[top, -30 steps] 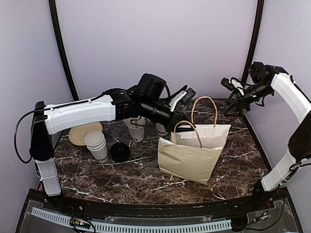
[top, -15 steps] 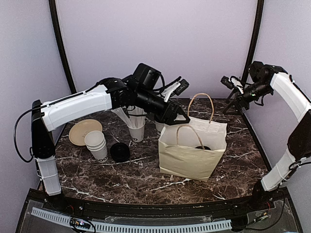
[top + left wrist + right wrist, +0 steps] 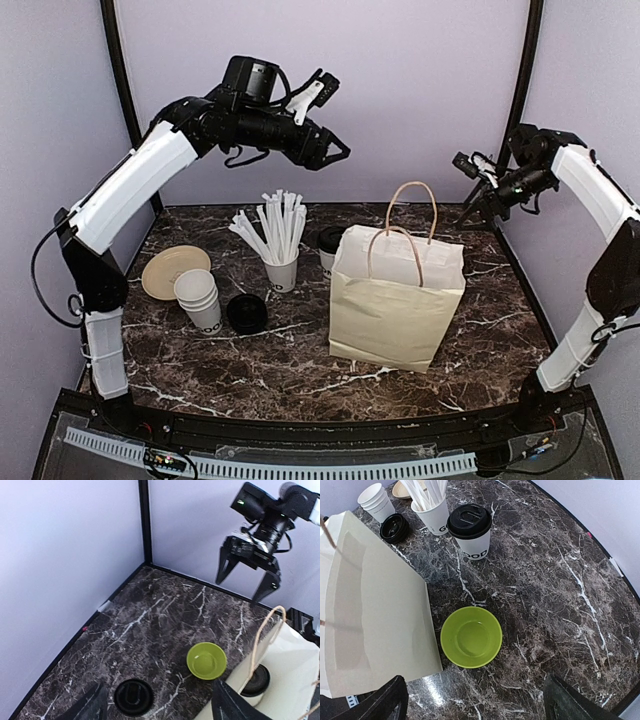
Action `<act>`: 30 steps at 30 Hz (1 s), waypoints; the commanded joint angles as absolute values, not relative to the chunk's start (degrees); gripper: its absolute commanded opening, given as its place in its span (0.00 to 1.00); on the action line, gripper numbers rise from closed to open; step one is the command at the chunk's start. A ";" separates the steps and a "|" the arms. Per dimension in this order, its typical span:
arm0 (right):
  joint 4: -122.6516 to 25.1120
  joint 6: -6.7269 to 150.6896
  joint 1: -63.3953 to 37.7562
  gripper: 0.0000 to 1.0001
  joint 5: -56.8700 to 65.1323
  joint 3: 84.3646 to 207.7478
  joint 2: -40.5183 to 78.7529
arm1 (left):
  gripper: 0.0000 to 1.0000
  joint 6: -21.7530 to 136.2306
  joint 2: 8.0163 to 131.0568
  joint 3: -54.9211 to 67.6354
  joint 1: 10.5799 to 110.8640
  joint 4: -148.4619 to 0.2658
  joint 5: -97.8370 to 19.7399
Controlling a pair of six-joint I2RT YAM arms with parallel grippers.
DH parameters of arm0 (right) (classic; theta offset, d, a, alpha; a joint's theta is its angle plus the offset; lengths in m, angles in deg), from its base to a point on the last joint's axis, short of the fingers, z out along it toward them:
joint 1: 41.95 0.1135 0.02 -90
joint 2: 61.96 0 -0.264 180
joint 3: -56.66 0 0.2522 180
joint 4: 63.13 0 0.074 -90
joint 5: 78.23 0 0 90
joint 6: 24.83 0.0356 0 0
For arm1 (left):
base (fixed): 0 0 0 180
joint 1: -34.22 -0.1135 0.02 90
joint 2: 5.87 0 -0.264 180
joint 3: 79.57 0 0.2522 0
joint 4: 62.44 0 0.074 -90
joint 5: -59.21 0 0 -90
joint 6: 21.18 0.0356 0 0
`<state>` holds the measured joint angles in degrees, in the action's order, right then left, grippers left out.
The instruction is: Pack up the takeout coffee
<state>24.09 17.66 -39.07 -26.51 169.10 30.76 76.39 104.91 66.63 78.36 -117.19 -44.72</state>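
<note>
**Dark marble top, lilac walls: one coffee out, one in the bag**

Dark marble table (image 3: 300, 372), white-veined, sits inside pale lilac walls. A cream paper bag (image 3: 395, 310) stands upright right of centre, its handles up. One takeout coffee (image 3: 470, 530) stands on the table just behind the bag's left side, close to a white cup of straws (image 3: 282, 270). From the left wrist view, a second lidded cup (image 3: 257, 680) shows down inside the bag's open mouth (only its black lid and a sliver of white are visible). A lime-green bowl (image 3: 471, 636) rests on the marble just beside the bag's far wall.

Further left are a stack of lidless cups (image 3: 200, 298), a loose black lid (image 3: 246, 313) and a tan plate (image 3: 172, 272).

The left gripper (image 3: 338, 118) hangs high above the table, its fingers spread wide with nothing between them. The right gripper (image 3: 239, 587) hovers by the back right corner, likewise splayed and empty.
</note>
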 commanded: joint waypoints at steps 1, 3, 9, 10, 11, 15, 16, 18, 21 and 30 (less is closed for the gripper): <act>25.15 18.08 -39.40 0.94 -27.88 170.29 31.84 | 0.74 77.82 114.64 75.27 74.90 -123.58 -43.87; 25.60 17.89 -39.40 0.94 -27.78 170.08 32.07 | 0.76 78.34 116.56 75.42 74.39 -121.74 -44.16; 26.25 17.97 -39.40 0.94 -28.42 168.83 32.08 | 0.81 77.77 120.28 75.42 74.31 -116.86 -44.37; 26.30 18.05 -39.42 0.94 -28.47 168.67 32.06 | 0.83 77.86 121.16 75.42 74.35 -116.49 -44.21; 26.31 18.06 -39.41 0.94 -28.56 168.46 32.04 | 0.83 78.31 122.06 75.40 74.37 -116.33 -44.21; 26.06 18.43 -39.40 0.95 -29.06 167.81 32.04 | 0.88 80.18 124.80 75.43 75.24 -116.23 -42.07; 26.05 18.55 -39.40 0.95 -29.14 167.74 32.13 | 0.88 80.56 125.17 75.38 75.38 -116.26 -41.12; 26.02 18.65 -39.41 0.95 -29.24 167.72 32.33 | 0.89 81.44 126.29 75.42 75.96 -116.34 -39.81; 26.02 18.69 -39.37 0.95 -29.27 167.68 32.73 | 0.91 82.08 128.03 75.38 76.60 -116.53 -38.69; 26.44 18.85 -39.40 0.95 -29.20 167.74 33.46 | 0.93 83.78 131.60 75.39 78.05 -116.63 -35.34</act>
<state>25.68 18.14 -39.07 -28.22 168.00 33.08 82.21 131.75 74.67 77.47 -116.65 -37.11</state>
